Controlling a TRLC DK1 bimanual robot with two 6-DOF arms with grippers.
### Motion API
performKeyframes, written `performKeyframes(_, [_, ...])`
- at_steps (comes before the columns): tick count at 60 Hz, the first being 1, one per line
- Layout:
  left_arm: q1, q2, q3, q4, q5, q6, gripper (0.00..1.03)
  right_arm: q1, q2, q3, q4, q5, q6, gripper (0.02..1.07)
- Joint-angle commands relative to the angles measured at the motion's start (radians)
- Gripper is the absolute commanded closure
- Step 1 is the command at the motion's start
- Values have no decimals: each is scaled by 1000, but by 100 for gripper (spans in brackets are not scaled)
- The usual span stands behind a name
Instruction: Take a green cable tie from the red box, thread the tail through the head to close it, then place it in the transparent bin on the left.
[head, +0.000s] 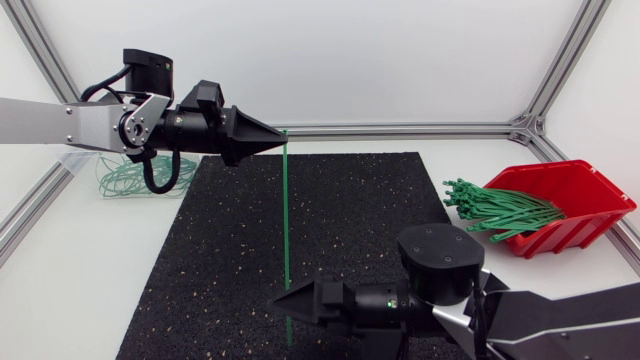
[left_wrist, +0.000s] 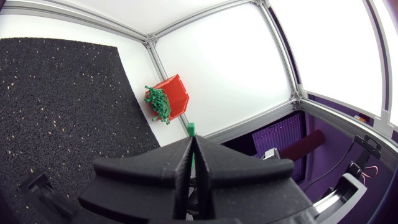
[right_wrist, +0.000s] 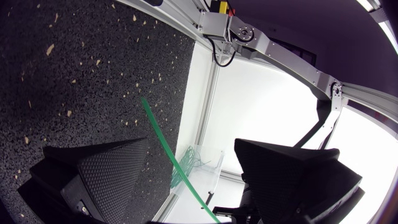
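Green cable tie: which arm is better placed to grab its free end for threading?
Right. The right gripper, open, straddles the green cable tie near its free end; the left gripper is shut on the other end.

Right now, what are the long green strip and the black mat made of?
The green cable tie looks like smooth plastic: it is thin, evenly coloured and runs straight. The black mat looks like matte rubber crumb or foam, grainy with pale flecks. I cannot tell which.
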Motion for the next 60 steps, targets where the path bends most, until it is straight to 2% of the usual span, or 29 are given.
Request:
performKeyframes(1, [5, 19, 23, -6, 19, 9, 100, 7, 21, -15, 25, 3, 11, 9])
performKeyframes(12, [10, 22, 18, -7, 42, 11, 100, -7, 38, -20, 80, -10, 13, 28])
performKeyframes(16, [16, 30, 18, -4, 65, 12, 100, -15, 34, -18, 82, -13, 14, 37])
performKeyframes(19, [17, 39, 20, -4, 80, 12, 100, -18, 36, -25, 86, -18, 11, 51])
performKeyframes(24, [17, 49, 23, 0, 89, 12, 100, -18, 34, -31, 89, -20, 16, 52])
performKeyframes(26, [16, 49, 23, 0, 89, 12, 100, -19, 33, -35, 91, -26, 17, 57])
performKeyframes(32, [13, 50, 28, 0, 89, 12, 100, -19, 41, -43, 108, -30, 23, 57])
performKeyframes(40, [10, 61, 34, -3, 91, 9, 100, -19, 61, -57, 114, -36, 5, 71])
performKeyframes(60, [-9, 75, 37, -10, 95, 4, 100, -19, 111, -43, 135, -21, 2, 71])
